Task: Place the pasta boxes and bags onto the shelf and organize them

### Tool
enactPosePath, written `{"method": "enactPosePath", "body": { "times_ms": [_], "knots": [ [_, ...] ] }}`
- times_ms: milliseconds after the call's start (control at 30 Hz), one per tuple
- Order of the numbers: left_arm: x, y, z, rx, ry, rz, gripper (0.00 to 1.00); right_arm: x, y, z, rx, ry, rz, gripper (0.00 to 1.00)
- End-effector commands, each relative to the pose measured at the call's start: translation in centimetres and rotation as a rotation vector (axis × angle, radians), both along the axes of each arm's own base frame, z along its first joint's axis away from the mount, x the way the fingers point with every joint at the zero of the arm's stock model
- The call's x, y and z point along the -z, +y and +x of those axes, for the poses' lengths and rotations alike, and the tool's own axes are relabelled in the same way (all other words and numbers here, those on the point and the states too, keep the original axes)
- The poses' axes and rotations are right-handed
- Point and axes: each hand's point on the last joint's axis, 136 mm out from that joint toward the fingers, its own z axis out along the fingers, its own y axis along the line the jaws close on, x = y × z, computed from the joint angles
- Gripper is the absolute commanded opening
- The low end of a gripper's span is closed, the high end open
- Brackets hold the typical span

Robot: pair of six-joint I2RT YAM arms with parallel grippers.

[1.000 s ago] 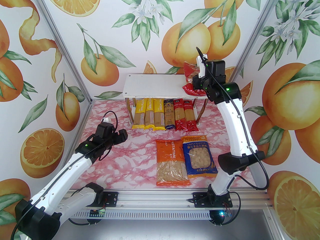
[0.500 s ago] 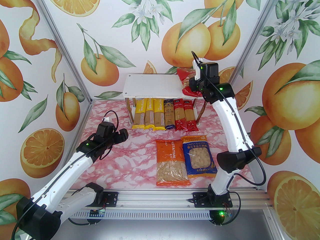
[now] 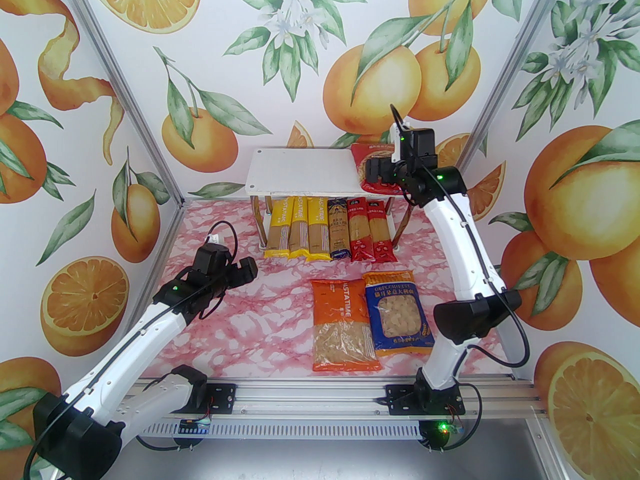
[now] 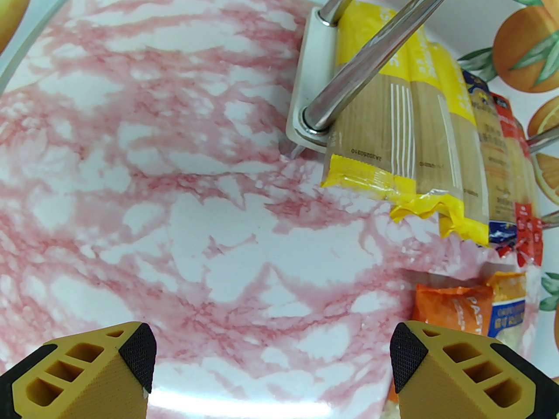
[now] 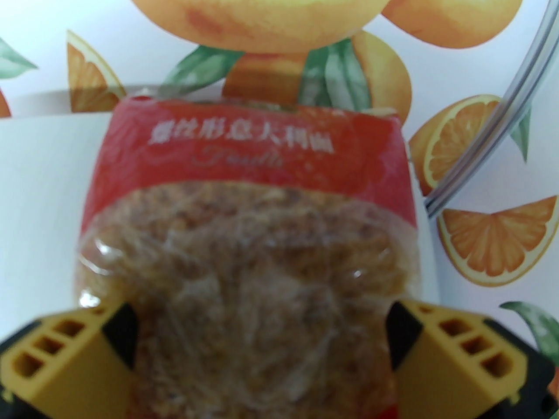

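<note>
Orange-print walls [image 3: 150, 68] are enclosing a pink marbled table [image 3: 240, 328], with the shelf [image 3: 300, 173] standing at the middle of its far edge. Six spaghetti packs [image 3: 325, 228] are lying side by side on the lower board, and a red bag [image 3: 367, 152] is lying at the top board's right end. The right gripper [image 5: 262, 334] is hovering over that bag, fingers spread wide, clasping nothing. The left gripper [image 4: 270, 356] is hanging spread and empty over bare table toward the left edge. An orange bag [image 3: 342, 325] and a blue bag [image 3: 400, 318] are waiting side by side toward the near edge, so seven packs look shelved and two are left.
</note>
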Motion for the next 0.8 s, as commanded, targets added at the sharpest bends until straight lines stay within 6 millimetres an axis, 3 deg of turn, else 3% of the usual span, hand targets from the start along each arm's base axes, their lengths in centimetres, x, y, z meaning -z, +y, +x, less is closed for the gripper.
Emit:
{"method": "enactPosePath", "body": {
  "times_ms": [0,200,267,433,633,767],
  "knots": [
    [-1.3,0.0,0.5,0.001,-0.045,-0.008,0.93,-3.6,0.7,-1.0,-0.036,-0.075,0.132,1.0],
    [-1.4,0.3,0.4,-0.004,-0.052,0.004,0.93,-7.2,0.8,-3.1,-0.044,-0.197,0.259,1.0],
    [-1.4,0.4,0.4,-0.006,-0.052,0.004,0.93,-7.5,1.0,-3.6,-0.055,-0.207,0.285,0.93],
    [-1.2,0.5,0.3,-0.007,-0.049,0.007,0.93,-5.8,-0.6,-4.1,0.032,-0.179,0.255,0.65],
    [-1.3,0.7,0.2,-0.011,-0.052,0.014,0.93,-2.4,-2.9,-4.4,0.146,-0.096,0.229,0.27],
    [-1.3,0.7,0.2,-0.007,-0.051,0.021,0.93,0.2,-4.3,-4.4,0.202,-0.037,0.222,0.13]
  ]
}}
